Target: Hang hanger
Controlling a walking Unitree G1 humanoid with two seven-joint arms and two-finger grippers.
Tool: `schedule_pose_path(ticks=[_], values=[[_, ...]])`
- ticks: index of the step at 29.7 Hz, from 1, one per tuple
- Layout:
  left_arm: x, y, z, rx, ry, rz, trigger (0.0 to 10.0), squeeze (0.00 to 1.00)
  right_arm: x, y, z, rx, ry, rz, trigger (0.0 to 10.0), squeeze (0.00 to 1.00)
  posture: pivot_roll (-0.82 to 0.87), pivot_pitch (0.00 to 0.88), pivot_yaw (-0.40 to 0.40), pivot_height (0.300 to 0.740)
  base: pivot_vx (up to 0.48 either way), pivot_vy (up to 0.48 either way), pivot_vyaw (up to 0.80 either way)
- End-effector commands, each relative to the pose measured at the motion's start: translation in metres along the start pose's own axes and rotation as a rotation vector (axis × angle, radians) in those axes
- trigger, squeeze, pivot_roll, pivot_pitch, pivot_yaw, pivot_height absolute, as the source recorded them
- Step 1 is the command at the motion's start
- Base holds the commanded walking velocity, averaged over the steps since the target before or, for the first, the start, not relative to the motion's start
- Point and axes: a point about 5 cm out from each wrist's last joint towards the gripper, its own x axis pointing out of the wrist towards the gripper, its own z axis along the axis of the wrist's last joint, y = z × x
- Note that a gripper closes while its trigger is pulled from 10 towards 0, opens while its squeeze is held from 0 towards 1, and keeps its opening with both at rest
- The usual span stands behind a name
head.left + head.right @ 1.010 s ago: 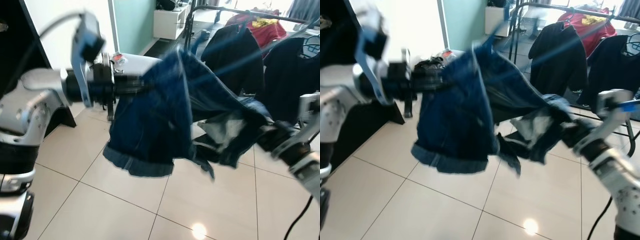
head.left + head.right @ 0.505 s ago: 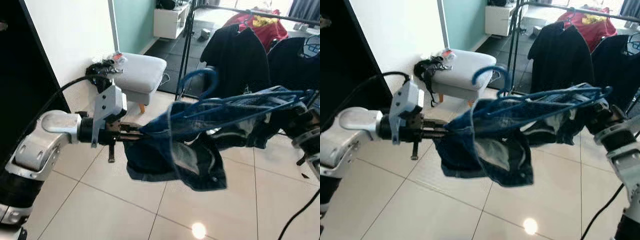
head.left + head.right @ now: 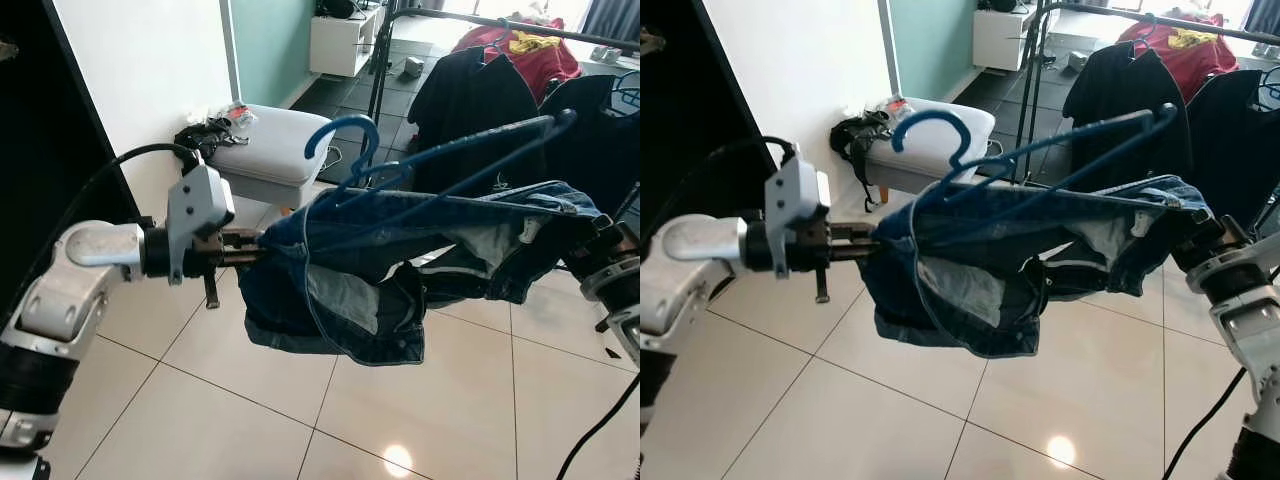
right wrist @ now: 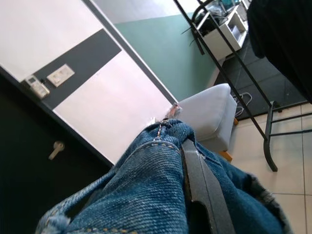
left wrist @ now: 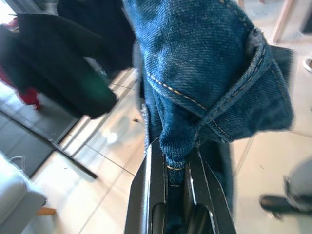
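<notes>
Denim shorts (image 3: 380, 270) on blue hanger (image 3: 420, 165) stretched mid-air between both arms, left wrist view: left gripper (image 5: 171, 192) fingers clenched on hem, right gripper (image 4: 195, 195) clamped on waistband, clothes rail (image 3: 480, 20) at left

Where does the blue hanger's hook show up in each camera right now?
Left eye: hanger hook upper middle, above the jeans.
Right eye: hook left of centre.
Left wrist: denim between claw fingers.
Right wrist: denim.
Shared landmark: grey stool.

A blue hanger (image 3: 440, 160) is tilting up over stretched denim jeans (image 3: 400, 270), apparently resting on them, hook leftward.
</notes>
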Motion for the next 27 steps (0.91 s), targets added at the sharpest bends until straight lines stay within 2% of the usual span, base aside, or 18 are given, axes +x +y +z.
schedule_pose_path(ticks=[1,4,11,15,17,18,21,22,27], values=[[-0.002,-0.007,-0.005,0.035,0.062,-0.039,10.0,0.00,-0.001,-0.004,0.010,0.013,-0.076,-0.035,0.0,0.00,-0.04,0.093,-0.027,0.740,0.000,0.000,0.00],[0.002,-0.010,-0.001,0.039,0.029,-0.059,10.0,0.00,0.001,-0.008,0.009,0.018,-0.072,-0.056,0.0,0.00,-0.04,0.097,-0.030,0.740,0.000,0.000,0.00],[0.006,-0.016,0.004,0.069,0.019,-0.102,10.0,0.00,0.003,-0.012,0.011,0.027,-0.078,-0.075,0.0,0.00,-0.03,0.098,-0.029,0.740,0.000,0.000,0.00],[0.006,-0.022,-0.008,0.110,0.112,-0.138,10.0,0.00,0.005,-0.007,0.015,0.038,-0.093,-0.061,0.0,0.00,-0.04,0.100,-0.029,0.740,0.000,0.000,0.00],[0.006,-0.022,-0.008,0.110,0.112,-0.138,10.0,0.00,0.005,-0.007,0.015,0.038,-0.093,-0.061,0.0,0.00,-0.04,0.100,-0.029,0.740,0.000,0.000,0.00],[0.003,-0.023,-0.016,0.130,0.167,-0.152,10.0,0.00,0.005,-0.006,0.017,0.040,-0.101,-0.059,0.0,0.00,-0.04,0.102,-0.031,0.740,0.000,0.000,0.00],[0.000,-0.026,-0.023,0.140,0.213,-0.170,10.0,0.00,0.004,-0.006,0.020,0.039,-0.109,-0.057,0.0,0.00,-0.04,0.102,-0.031,0.740,0.000,0.000,0.00],[-0.002,-0.027,-0.032,0.151,0.291,-0.170,10.0,0.00,0.005,-0.004,0.024,0.040,-0.118,-0.050,0.0,0.00,-0.04,0.104,-0.030,0.740,0.000,0.000,0.00],[-0.003,-0.019,-0.040,0.145,0.365,-0.101,10.0,0.00,0.006,0.002,0.024,0.041,-0.115,-0.022,0.0,0.00,-0.04,0.104,-0.030,0.740,0.000,0.000,0.00]])
